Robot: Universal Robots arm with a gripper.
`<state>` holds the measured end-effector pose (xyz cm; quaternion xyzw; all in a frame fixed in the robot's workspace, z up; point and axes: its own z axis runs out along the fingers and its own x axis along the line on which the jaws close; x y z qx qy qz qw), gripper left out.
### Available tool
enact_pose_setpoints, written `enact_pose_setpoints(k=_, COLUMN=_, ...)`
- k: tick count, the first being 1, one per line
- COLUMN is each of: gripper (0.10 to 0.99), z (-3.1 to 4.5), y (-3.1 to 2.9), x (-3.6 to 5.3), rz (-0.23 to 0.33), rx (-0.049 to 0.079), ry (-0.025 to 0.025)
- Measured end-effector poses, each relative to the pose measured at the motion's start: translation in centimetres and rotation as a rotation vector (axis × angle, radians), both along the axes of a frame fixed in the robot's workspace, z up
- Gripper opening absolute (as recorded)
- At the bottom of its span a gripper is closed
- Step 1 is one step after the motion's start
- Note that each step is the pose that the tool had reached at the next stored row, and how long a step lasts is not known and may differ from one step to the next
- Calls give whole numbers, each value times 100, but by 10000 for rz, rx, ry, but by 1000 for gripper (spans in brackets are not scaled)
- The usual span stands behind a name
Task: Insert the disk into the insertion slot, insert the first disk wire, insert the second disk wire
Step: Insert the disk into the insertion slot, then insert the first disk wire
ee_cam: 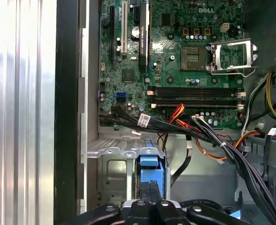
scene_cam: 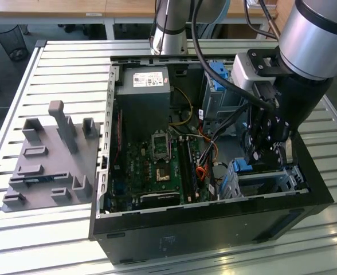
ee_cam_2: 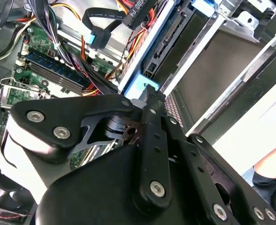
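Observation:
My gripper reaches down into the open computer case at the exterior view's right. Its black fingers are shut against each other, tips touching the end of the disk's bright blue carrier. The disk lies in the insertion slot, a low perforated metal bay; its blue frame shows at the bay's mouth. In the second wrist view the fingertips press on the blue carrier. A loose black disk wire with a blue plug hangs close by.
The green motherboard and a bundle of black, red and orange cables lie beside the bay. A taller grey cage with a blue clip stands behind. A grey fixture plate sits on the slatted table.

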<state>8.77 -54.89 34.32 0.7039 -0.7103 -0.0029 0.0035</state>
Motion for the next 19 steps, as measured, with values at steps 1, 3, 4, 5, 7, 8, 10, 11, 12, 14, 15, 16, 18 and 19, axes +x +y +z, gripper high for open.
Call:
enact_pose_setpoints(k=1, gripper=106, z=-2, y=0, x=0, rz=0, rx=-1, ry=0)
enact_pose_setpoints(k=3, gripper=106, z=-6, y=0, x=0, rz=0, rx=-2, ry=0)
enact_pose_setpoints(k=4, gripper=106, z=-8, y=0, x=0, rz=0, rx=-1, ry=0)
enact_pose_setpoints(k=5, gripper=106, z=-9, y=0, x=0, rz=0, rx=-3, ry=1)
enact_pose_setpoints(k=7, gripper=106, z=-11, y=0, x=0, rz=-1, rx=-2, ry=1)
enact_pose_setpoints(k=8, gripper=106, z=-12, y=1, x=4, rz=0, rx=-1, ry=0)
enact_pose_setpoints(k=10, gripper=106, z=-12, y=1, x=11, rz=0, rx=-1, ry=0)
enact_pose_setpoints(k=11, gripper=106, z=-12, y=1, x=16, rz=0, rx=-1, ry=0)
enact_pose_setpoints(k=12, gripper=106, z=-12, y=0, x=22, rz=0, rx=-1, ry=0)
enact_pose_setpoints(k=14, gripper=106, z=-12, y=0, x=39, rz=0, rx=-1, ry=0)
enact_pose_setpoints(k=15, gripper=106, z=-12, y=0, x=53, rz=0, rx=-1, ry=0)
enact_pose_setpoints(k=16, gripper=106, z=-12, y=0, x=69, rz=-1, rx=-1, ry=0)
enact_pose_setpoints(k=18, gripper=106, z=-12, y=0, x=113, rz=-1, rx=-1, ry=0)
enact_pose_setpoints(k=19, gripper=106, z=-12, y=0, x=138, rz=-1, rx=-1, ry=0)
